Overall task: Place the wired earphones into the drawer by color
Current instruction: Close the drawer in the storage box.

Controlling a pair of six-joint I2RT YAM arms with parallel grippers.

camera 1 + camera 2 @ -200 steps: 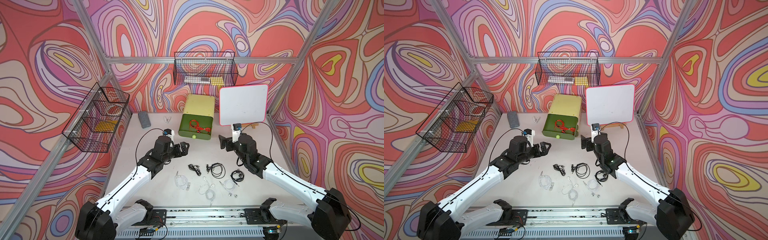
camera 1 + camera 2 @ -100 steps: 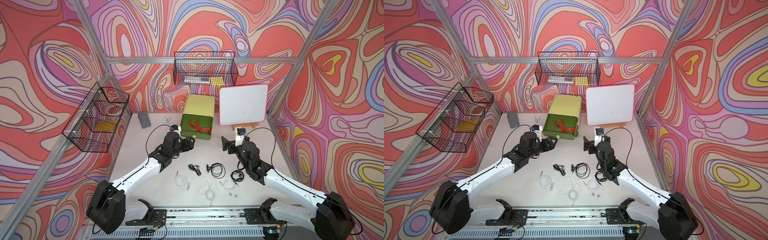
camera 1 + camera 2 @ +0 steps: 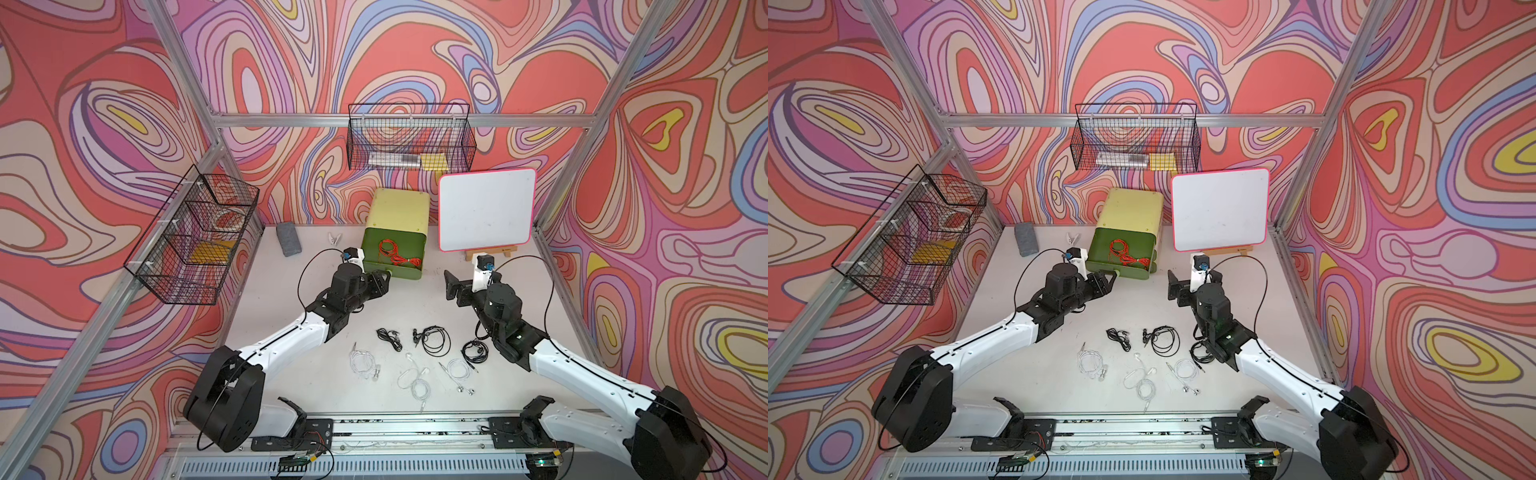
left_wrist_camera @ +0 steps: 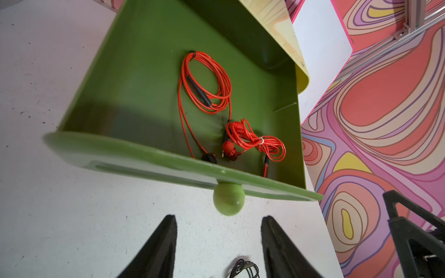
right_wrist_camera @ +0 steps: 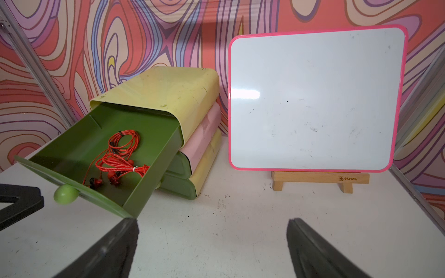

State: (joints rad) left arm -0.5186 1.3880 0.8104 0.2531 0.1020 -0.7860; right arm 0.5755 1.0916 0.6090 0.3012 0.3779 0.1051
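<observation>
The left tool point(image 4: 218, 221) stands with jaws partly apart, the round light-green knob point(image 4: 228, 198) of the pulled-out dark-green top drawer point(image 4: 115, 91) just ahead of the gap. Two red-orange wired earphone sets point(image 4: 243, 134) lie inside that drawer; three black earphone coils point(image 3: 436, 340) and three white earphone coils point(image 3: 363, 363) lie on the white table point(image 3: 274, 299) between the arms. The right tool point(image 5: 212, 220) is spread wide and empty.
</observation>
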